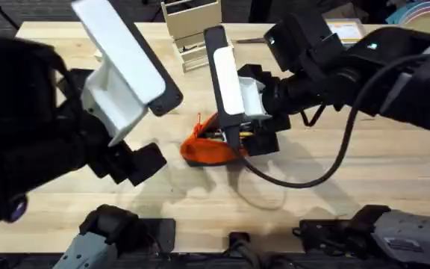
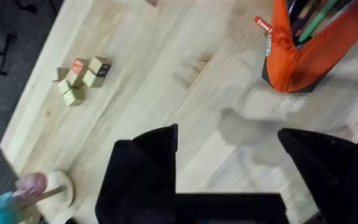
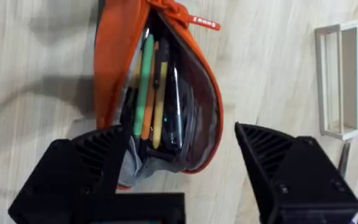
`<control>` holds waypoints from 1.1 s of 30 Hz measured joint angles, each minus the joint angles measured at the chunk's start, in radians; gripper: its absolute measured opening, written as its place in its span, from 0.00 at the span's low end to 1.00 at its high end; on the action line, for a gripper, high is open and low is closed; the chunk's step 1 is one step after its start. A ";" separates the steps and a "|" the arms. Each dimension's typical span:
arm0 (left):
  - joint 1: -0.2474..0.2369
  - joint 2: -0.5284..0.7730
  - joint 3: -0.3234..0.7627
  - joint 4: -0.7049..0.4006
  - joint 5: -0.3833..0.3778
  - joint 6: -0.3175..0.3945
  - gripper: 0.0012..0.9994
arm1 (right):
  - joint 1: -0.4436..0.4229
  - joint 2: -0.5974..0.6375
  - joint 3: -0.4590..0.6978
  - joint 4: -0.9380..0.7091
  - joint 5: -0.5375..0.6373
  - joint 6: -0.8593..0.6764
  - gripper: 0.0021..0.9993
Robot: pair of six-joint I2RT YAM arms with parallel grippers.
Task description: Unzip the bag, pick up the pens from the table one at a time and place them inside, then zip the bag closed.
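Directly beneath the right gripper (image 3: 185, 168), the orange soft fabric pencil bag (image 3: 114, 68) lies unzipped on the light wooden butcher-block bench (image 3: 36, 93), its mouth gaping upward. Slim pens (image 3: 160, 93) lie lengthwise inside, among them a green one, a yellow-orange one and a black one; no pen can be made out loose on the bench surface. The right gripper stands with fingers spread apart, one to each side of the open mouth, gripping nothing. The loading step therefore appears finished or nearly so, and the step in hand is judged to be the closing of the zipper. The next move calls for locating the orange zipper pull tab (image 3: 201, 22) at the bag's far end, pinching it, and drawing it along the opening while the bag is held steady. The left gripper (image 2: 229, 162) hovers with fingers apart and empty, the bag ahead of it and to one side, well placed for bracing. Small wooden blocks (image 2: 79, 78) lie well apart from the left gripper; a pale wooden rack (image 3: 347, 74) stands near the right gripper and could obstruct a long pull.
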State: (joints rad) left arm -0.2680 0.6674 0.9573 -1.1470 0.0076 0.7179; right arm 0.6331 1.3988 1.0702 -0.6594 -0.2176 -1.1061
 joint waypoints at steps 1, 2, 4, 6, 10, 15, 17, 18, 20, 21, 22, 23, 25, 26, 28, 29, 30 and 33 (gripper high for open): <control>0.016 0.000 -0.014 0.009 0.018 0.012 0.99 | 0.000 -0.004 0.000 0.000 0.000 0.000 1.00; 0.035 0.000 -0.028 0.019 0.040 0.025 0.99 | 0.000 -0.009 0.000 0.000 0.000 0.000 1.00; 0.081 0.000 -0.060 0.038 0.091 0.056 0.99 | 0.000 -0.018 0.000 0.000 0.000 0.000 1.00; 0.128 0.000 -0.088 0.057 0.145 0.088 0.99 | 0.000 -0.026 0.000 -0.001 0.000 0.000 1.00; 0.240 0.000 -0.132 0.089 0.266 0.167 0.99 | 0.000 -0.039 0.000 -0.008 0.000 0.008 1.00; 0.386 0.005 -0.161 0.116 0.410 0.257 0.99 | 0.000 -0.048 0.000 -0.011 0.000 0.033 1.00; 0.447 0.021 -0.168 0.122 0.475 0.298 0.99 | 0.000 -0.050 0.000 -0.011 0.000 0.037 1.00; 0.480 0.037 -0.171 0.122 0.514 0.321 0.99 | 0.000 -0.050 0.000 -0.011 0.000 0.037 1.00; 0.536 0.074 -0.174 0.119 0.588 0.367 0.99 | 0.000 -0.050 0.000 -0.012 0.000 0.037 1.00; 0.566 0.100 -0.176 0.116 0.635 0.397 0.99 | 0.000 -0.050 0.000 -0.012 0.000 0.038 1.00; 0.589 0.126 -0.179 0.114 0.679 0.424 0.99 | 0.000 -0.050 0.000 -0.012 0.000 0.039 1.00; 0.610 0.152 -0.180 0.112 0.725 0.452 0.99 | 0.000 -0.050 0.000 -0.012 0.000 0.040 1.00; 0.639 0.207 -0.180 0.111 0.808 0.507 0.99 | 0.000 -0.050 0.000 -0.012 0.000 0.041 1.00; 0.648 0.232 -0.180 0.107 0.846 0.537 0.99 | 0.000 -0.050 0.000 -0.012 0.000 0.041 1.00; 0.652 0.274 -0.180 0.093 0.904 0.593 0.99 | 0.000 -0.050 0.000 -0.012 0.000 0.041 1.00; 0.652 0.291 -0.180 0.082 0.926 0.618 0.99 | 0.000 -0.050 0.000 -0.012 0.000 0.041 1.00; 0.652 0.306 -0.180 0.070 0.943 0.643 0.99 | 0.000 -0.050 0.000 -0.012 0.000 0.041 1.00; 0.652 0.348 -0.181 0.010 0.979 0.729 0.99 | 0.000 -0.050 0.000 -0.012 0.000 0.041 1.00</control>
State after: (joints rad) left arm 0.3843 1.0154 0.7765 -1.1368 0.9865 1.4474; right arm 0.6331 1.3491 1.0702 -0.6716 -0.2176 -1.0649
